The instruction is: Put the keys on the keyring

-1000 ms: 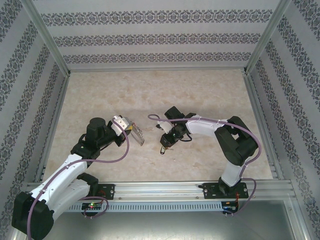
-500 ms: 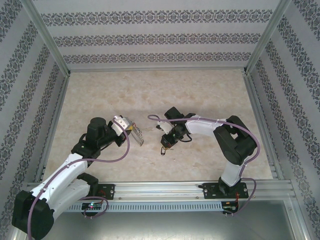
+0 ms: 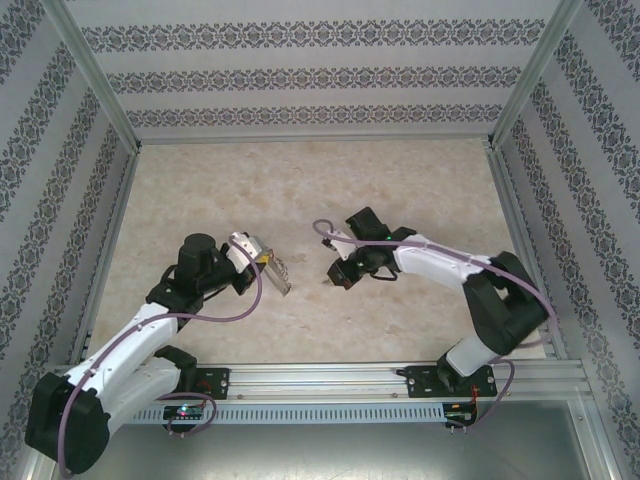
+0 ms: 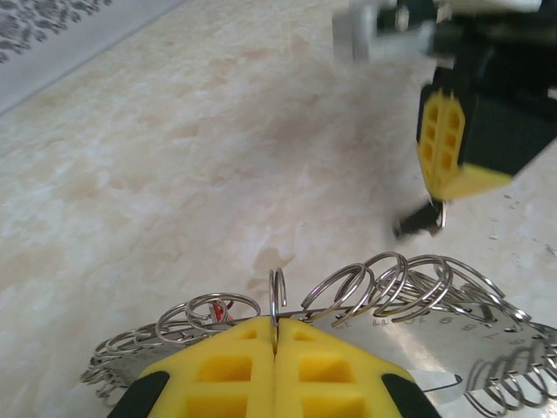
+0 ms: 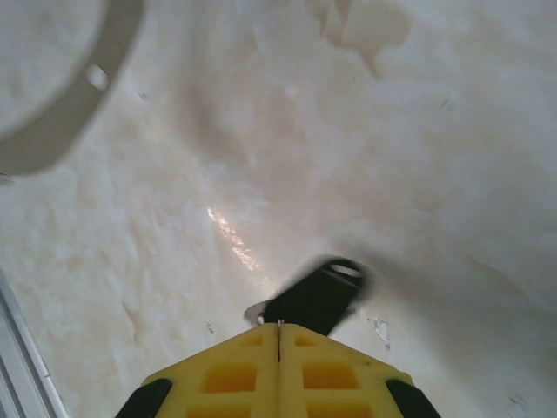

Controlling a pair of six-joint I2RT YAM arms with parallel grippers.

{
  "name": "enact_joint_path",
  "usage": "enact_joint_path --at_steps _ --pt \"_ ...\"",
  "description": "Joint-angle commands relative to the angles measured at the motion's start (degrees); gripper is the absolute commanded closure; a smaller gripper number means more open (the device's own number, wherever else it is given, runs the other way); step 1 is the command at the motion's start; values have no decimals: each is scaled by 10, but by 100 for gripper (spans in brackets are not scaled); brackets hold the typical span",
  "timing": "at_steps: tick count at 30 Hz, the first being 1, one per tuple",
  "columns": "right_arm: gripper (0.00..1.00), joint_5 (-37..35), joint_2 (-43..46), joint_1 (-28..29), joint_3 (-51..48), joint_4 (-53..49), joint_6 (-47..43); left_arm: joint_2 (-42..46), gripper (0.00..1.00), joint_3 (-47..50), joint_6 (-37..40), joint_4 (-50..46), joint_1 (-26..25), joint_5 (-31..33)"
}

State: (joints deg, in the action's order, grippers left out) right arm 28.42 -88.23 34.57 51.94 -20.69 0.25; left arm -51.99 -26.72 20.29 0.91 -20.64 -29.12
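Observation:
My left gripper (image 4: 276, 329) is shut on one small ring (image 4: 277, 296) of the keyring (image 4: 409, 287), a silvery loop strung with many rings, held above the table. A bit of red tag (image 4: 218, 309) shows among the rings on the left. From above, the left gripper (image 3: 270, 268) holds the keyring (image 3: 280, 278) left of centre. My right gripper (image 5: 278, 329) is shut on the metal end of a key with a dark tag (image 5: 318, 296), which sticks out past the fingertips. It hangs right of the keyring, apart from it (image 4: 422, 219). The right gripper (image 3: 335, 280) faces the left one.
The marble-patterned table (image 3: 300, 180) is walled by patterned panels with metal posts. An aluminium rail (image 3: 330, 380) runs along the near edge by the arm bases. A purple cable (image 3: 440, 250) loops along the right arm.
The right arm has stretched out, its elbow swinging right, and its gripper has risen slightly with the dark-tagged key. The left gripper and keyring have barely moved.

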Motion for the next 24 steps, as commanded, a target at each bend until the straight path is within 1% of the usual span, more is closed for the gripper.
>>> enact_joint_path --at_steps 1,4,8,10,16,21,24 --pt "100 8 61 -8 -25 32 -8 -21 100 -26 -6 30 -4 -69" --pt "100 -11 117 -11 -51 55 -18 -45 100 -39 -2 29 -5 -108" --pt "100 -44 196 -13 -101 114 -30 -77 100 -53 6 35 -9 -171" --pt "100 -58 234 -13 -127 143 -37 -96 100 -61 12 34 -13 -190" --pt "100 -70 330 -14 -198 211 -58 -141 100 -85 36 27 -42 -191" --pt "100 -73 378 -14 -226 212 -75 -186 100 -98 44 31 -77 -174" --pt "100 -66 398 -14 -237 212 -85 -208 100 -98 38 55 -101 -162"
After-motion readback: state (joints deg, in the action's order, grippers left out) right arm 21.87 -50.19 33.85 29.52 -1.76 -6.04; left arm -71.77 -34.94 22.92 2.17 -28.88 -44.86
